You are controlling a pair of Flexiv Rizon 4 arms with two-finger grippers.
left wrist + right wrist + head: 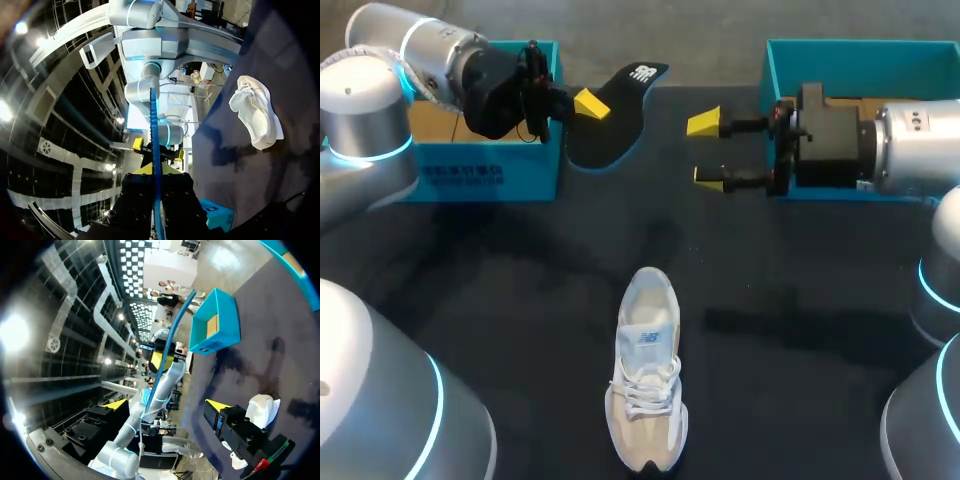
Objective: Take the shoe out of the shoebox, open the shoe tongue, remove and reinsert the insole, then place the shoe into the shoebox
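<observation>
The insole [620,120] is pinched in the left claw [582,105]; the right claw [708,150] is spread. The insole should be fed toe-first into the shoe [647,385], with the tongue held back.

White-beige cloth shoe [648,385] is looking matt; blk blue-edged insole [615,110] showing smooth matt foam; teal cardbd shoebox [480,178] looking matt; silver left arm shell [360,110] gleaming glossy.

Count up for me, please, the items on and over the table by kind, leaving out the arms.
Shoe: 1
Insole: 1
Teal box: 2
Total: 4
</observation>
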